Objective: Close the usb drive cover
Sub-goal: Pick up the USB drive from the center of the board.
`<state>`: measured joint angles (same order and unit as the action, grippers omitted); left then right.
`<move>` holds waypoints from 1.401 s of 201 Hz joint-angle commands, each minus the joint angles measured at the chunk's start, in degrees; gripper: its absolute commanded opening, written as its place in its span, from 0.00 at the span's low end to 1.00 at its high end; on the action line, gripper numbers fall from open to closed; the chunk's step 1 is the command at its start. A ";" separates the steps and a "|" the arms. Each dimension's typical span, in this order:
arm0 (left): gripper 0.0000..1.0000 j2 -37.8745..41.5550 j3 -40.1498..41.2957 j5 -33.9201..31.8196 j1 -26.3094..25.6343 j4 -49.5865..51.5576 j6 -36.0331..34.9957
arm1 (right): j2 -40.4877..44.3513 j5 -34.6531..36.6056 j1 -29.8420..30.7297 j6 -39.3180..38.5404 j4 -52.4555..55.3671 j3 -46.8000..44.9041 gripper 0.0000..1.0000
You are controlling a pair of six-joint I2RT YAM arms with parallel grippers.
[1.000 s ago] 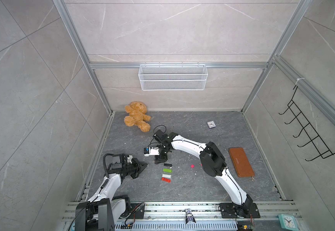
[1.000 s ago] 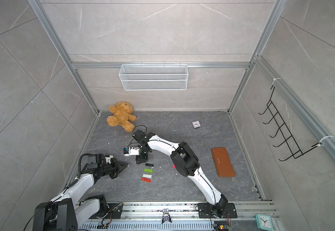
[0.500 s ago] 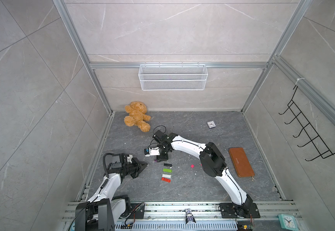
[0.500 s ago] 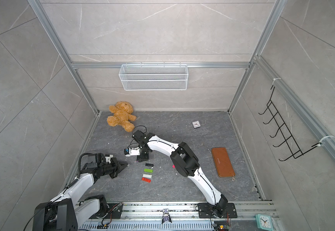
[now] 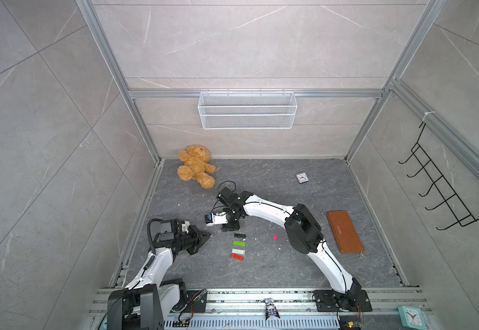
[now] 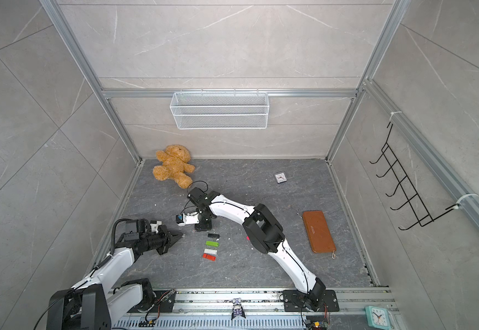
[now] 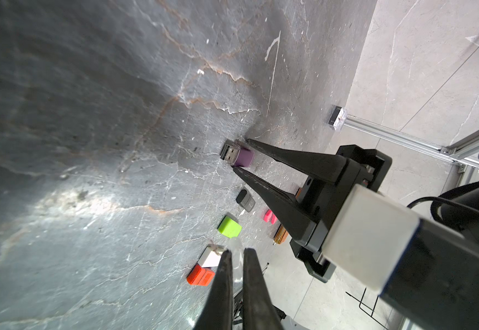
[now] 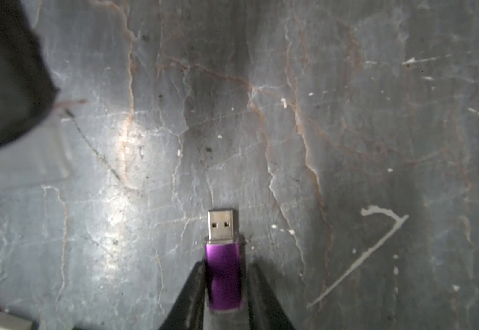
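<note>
A purple usb drive (image 8: 224, 274) lies flat on the grey floor with its bare metal plug (image 8: 222, 225) pointing away from my right gripper (image 8: 225, 265). The black fingers have closed in against the sides of the purple body. The left wrist view shows the same: the right gripper (image 7: 240, 154) straddles the drive (image 7: 244, 157). In both top views the right gripper (image 5: 230, 227) (image 6: 203, 227) points down and hides the drive. My left gripper (image 7: 236, 251) (image 5: 208, 235) is shut on the clear cover (image 7: 235, 243), a short way left of the drive. The cover (image 8: 55, 143) shows blurred in the right wrist view.
Close in front of the right gripper lies a row of capped drives: black (image 5: 239, 236), green (image 5: 239, 243), white (image 5: 238, 251), red (image 5: 237, 257). A pink piece (image 5: 275, 237), a brown wallet (image 5: 344, 235), a teddy bear (image 5: 195, 170) and a small clock (image 5: 301, 177) lie around.
The right gripper's jaws have narrowed from wide apart down onto the purple drive. The left arm has stayed where it was, still holding the clear cover.
</note>
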<state>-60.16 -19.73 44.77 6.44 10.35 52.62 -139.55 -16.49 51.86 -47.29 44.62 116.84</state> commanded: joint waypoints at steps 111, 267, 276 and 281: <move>0.00 -0.63 -1.82 7.87 0.19 -6.19 0.49 | 15.99 -11.13 -1.80 13.22 -16.48 -22.86 0.15; 0.00 -2.25 -3.52 11.72 -1.91 -8.35 0.14 | 22.83 -20.04 -3.11 20.22 -28.54 -32.30 0.15; 0.00 -2.13 -3.56 11.49 -1.95 -8.09 -0.10 | 22.91 -20.23 -3.11 20.10 -28.46 -32.34 0.15; 0.00 -2.07 -3.64 11.48 -1.95 -8.06 -0.15 | 22.91 -20.41 -3.17 20.06 -28.33 -32.35 0.15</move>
<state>-62.83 -21.69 54.68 4.75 2.72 52.90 -118.83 -34.79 49.04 -28.01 16.78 85.32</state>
